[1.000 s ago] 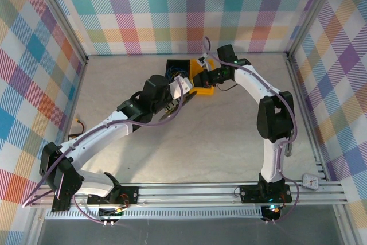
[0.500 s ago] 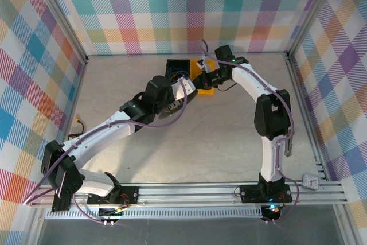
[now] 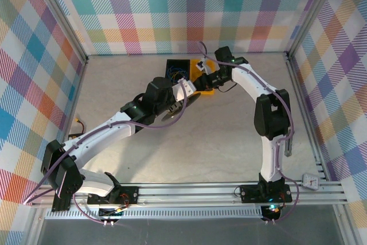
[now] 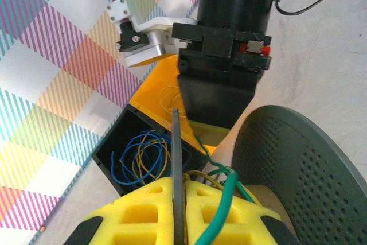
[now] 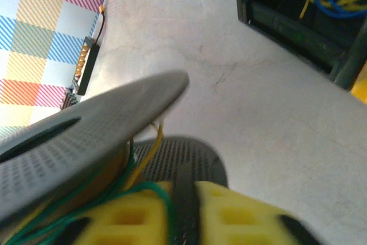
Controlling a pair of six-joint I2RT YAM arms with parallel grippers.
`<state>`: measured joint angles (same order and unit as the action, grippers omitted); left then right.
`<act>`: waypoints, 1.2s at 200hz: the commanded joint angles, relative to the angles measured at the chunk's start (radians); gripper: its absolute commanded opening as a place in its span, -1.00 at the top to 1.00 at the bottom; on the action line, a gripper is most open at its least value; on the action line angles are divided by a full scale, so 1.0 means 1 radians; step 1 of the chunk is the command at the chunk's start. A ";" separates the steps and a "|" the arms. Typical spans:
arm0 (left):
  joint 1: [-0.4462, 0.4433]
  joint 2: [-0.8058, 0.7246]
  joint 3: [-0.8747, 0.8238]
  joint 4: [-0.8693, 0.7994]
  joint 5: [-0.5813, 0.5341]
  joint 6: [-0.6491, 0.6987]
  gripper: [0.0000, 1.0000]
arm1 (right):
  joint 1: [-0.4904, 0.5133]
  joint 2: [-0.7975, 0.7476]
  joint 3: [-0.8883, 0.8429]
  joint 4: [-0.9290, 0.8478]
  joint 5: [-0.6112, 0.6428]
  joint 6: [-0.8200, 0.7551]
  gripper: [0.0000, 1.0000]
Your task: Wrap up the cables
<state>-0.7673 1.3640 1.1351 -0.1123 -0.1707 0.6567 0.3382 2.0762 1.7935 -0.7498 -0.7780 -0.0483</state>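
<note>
From above, the left arm is seen stretched diagonally to mid-table, the left gripper [image 3: 172, 105] at the grey spool [image 3: 183, 102]. The right arm is bent over, the right gripper [image 3: 202, 78] by the yellow bin [image 3: 206, 89] and black box [image 3: 171, 62]. In the left wrist view, the 2 yellow fingers [image 4: 137, 216] are clamped on a thin spool flange. Of the cables [image 4: 225, 199], a green one runs just beside them, while blue and yellow ones lie in the box. In the right wrist view, green and yellow strands lie between gripper and spool; its jaws are slightly open.
</note>
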 commanded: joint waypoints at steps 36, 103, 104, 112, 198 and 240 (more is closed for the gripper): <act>-0.057 0.061 0.030 0.046 -0.097 -0.074 1.00 | -0.077 -0.114 -0.032 0.162 0.092 -0.045 -0.03; -0.034 0.114 0.139 -0.061 -0.117 -0.146 1.00 | -0.202 -0.298 -0.099 0.126 0.111 -0.007 -0.91; -0.034 0.114 0.142 -0.064 -0.115 -0.147 1.00 | -0.203 -0.301 -0.101 0.126 0.112 -0.007 -0.91; -0.027 0.120 0.160 -0.088 -0.105 -0.159 1.00 | -0.213 -0.325 -0.115 0.123 0.107 -0.011 -0.94; 0.159 0.139 0.346 -0.412 0.579 -0.267 1.00 | -0.119 -0.729 -0.664 0.263 -0.280 -0.436 -0.98; 0.166 0.090 0.341 -0.475 0.722 -0.181 1.00 | -0.049 -0.833 -0.754 0.369 -0.107 -0.487 -0.98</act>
<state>-0.5991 1.5414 1.4509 -0.5610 0.3511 0.4267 0.2741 1.2854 1.0424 -0.4858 -0.9321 -0.4248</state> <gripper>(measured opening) 0.108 0.988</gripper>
